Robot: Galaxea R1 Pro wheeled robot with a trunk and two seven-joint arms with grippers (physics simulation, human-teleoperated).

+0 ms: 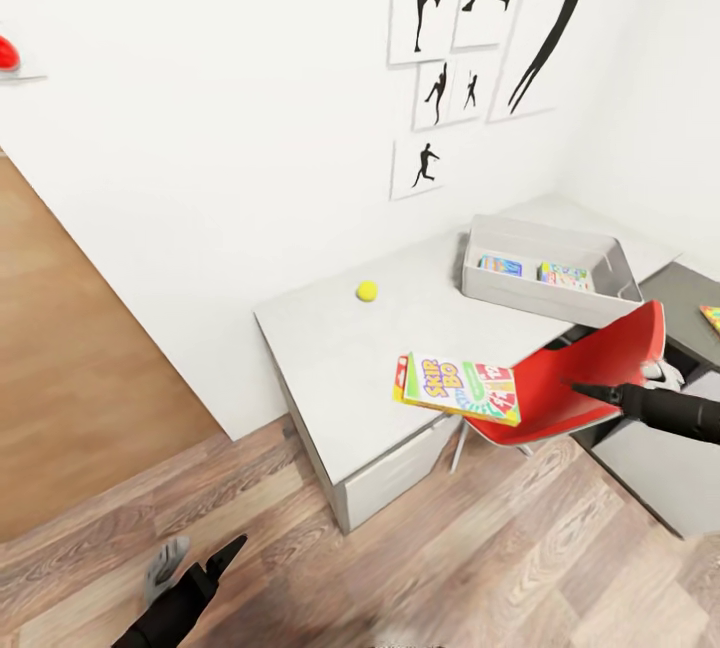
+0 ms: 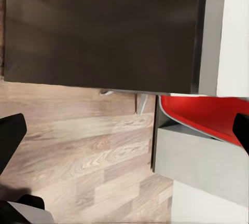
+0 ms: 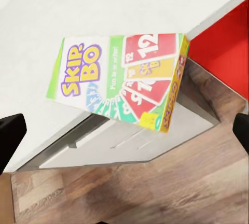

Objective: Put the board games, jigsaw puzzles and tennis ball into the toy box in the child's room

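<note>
The Skip-Bo board game (image 1: 460,388) lies flat on the pale table (image 1: 330,348), its right end jutting past the front edge. My right gripper (image 1: 600,393) hovers to its right, over the red chair, open and apart from the box. In the right wrist view the Skip-Bo box (image 3: 122,79) lies ahead of the spread fingertips (image 3: 10,136). The tennis ball (image 1: 367,291) rests farther back on the table. The grey toy box (image 1: 540,303) holds a blue game box (image 1: 500,265) and another colourful one (image 1: 565,276). A jigsaw puzzle (image 1: 712,316) peeks in on the dark cabinet. My left gripper (image 1: 195,560) hangs open, low over the floor.
A red chair (image 1: 585,373) stands tucked against the table's front, right under my right arm. Drawers (image 1: 395,473) sit below the table's near end. Wood-plank floor (image 1: 450,568) spreads in front. The white wall behind carries black silhouette pictures (image 1: 470,48).
</note>
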